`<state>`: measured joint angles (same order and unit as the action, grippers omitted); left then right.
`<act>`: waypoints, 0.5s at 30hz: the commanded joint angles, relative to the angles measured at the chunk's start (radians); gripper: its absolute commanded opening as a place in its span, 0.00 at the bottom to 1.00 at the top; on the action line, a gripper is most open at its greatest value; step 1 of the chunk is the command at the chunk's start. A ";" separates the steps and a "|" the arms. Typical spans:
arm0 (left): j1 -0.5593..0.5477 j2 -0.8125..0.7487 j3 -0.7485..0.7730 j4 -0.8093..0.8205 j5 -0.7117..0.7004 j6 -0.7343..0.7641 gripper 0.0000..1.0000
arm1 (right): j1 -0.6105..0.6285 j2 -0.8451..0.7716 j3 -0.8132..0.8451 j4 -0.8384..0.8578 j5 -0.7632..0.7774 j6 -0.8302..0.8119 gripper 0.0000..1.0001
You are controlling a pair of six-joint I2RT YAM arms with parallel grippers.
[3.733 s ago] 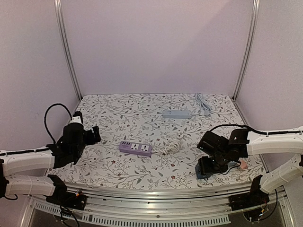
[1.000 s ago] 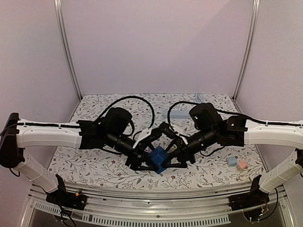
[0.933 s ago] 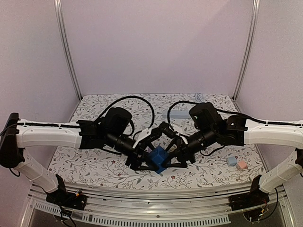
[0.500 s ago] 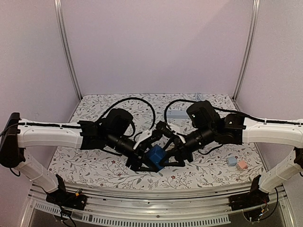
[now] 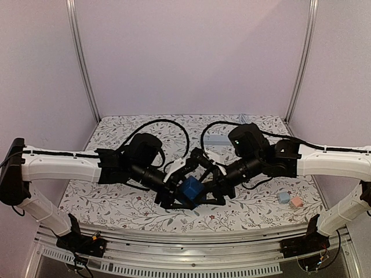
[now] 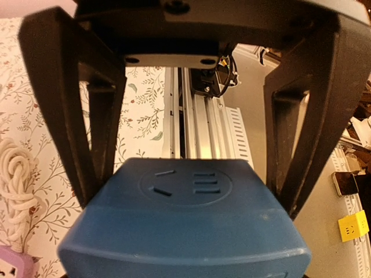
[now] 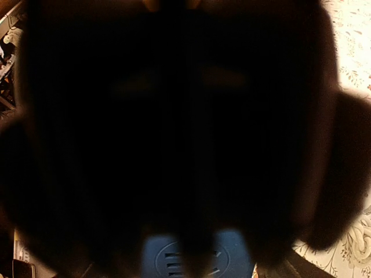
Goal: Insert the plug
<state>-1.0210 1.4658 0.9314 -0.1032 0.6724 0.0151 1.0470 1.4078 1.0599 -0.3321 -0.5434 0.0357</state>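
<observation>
The plug (image 5: 189, 189) is a blue cube with socket slots on one face, held above the front middle of the table. My left gripper (image 5: 181, 196) is shut on it, a black finger pressed against each side of the cube (image 6: 185, 226). My right gripper (image 5: 207, 186) reaches in from the right, close against the cube's other side. The right wrist view is almost all dark and blurred, with only a strip of the slotted blue face (image 7: 162, 258) showing. I cannot make out how the right jaws stand.
A purple power strip (image 6: 7, 267) and a coiled white cable (image 6: 14, 168) lie on the floral table below the left gripper. A pale blue strip (image 5: 217, 139) sits at the back. Small blue (image 5: 283, 197) and pink (image 5: 297, 202) blocks rest at the front right.
Earlier the arms were apart, the right gripper at the blue cube on the front right. Over the last second both grippers and the cube have drifted slightly left and back.
</observation>
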 commanded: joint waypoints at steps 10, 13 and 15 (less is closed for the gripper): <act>0.032 -0.055 -0.094 0.152 0.006 -0.076 0.00 | -0.008 -0.195 -0.099 0.100 0.257 0.081 0.99; 0.042 -0.064 -0.114 0.176 -0.004 -0.101 0.00 | -0.018 -0.244 -0.129 0.115 0.326 0.103 0.99; 0.054 -0.069 -0.124 0.194 -0.040 -0.136 0.00 | -0.027 -0.286 -0.152 0.157 0.405 0.123 0.99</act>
<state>-0.9951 1.4303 0.8280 0.0044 0.6640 -0.0612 1.0378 1.1885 0.9524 -0.2398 -0.2951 0.1097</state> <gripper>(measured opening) 0.622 0.989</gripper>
